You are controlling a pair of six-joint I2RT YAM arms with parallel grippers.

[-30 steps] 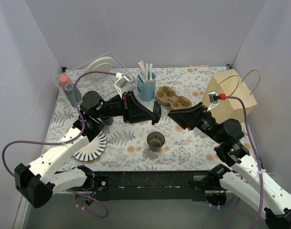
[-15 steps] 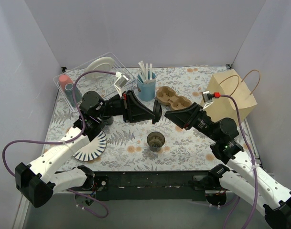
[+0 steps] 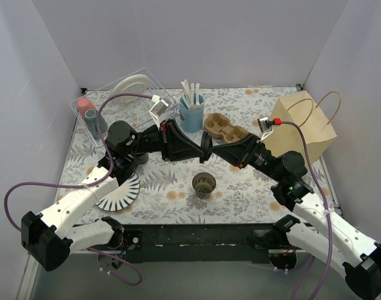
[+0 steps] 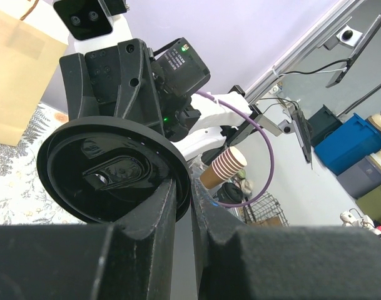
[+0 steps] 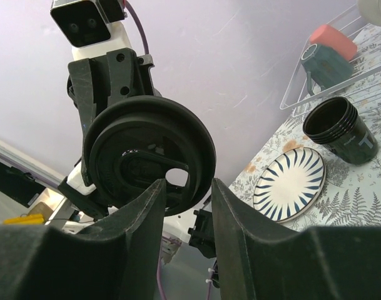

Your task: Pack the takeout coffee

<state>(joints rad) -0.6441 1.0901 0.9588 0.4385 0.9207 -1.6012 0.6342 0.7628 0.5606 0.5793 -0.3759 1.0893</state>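
My left gripper is shut on the rim of a black plastic sip lid, held on edge in the air above the table's middle. The lid also shows in the right wrist view. My right gripper is open, its fingertips on either side of the lid's lower rim, with a gap still showing. A dark open cup stands on the table below both grippers. No lidded cup shows. The brown paper bag stands at the right.
A lidless black cup stands by a blue-striped plate. A light blue cup with white sticks and a cardboard cup carrier stand at the back. A wire dish rack with a white plate is at back left.
My right gripper has moved left until its fingertips reach the lid held by the left gripper. The left arm has barely moved.
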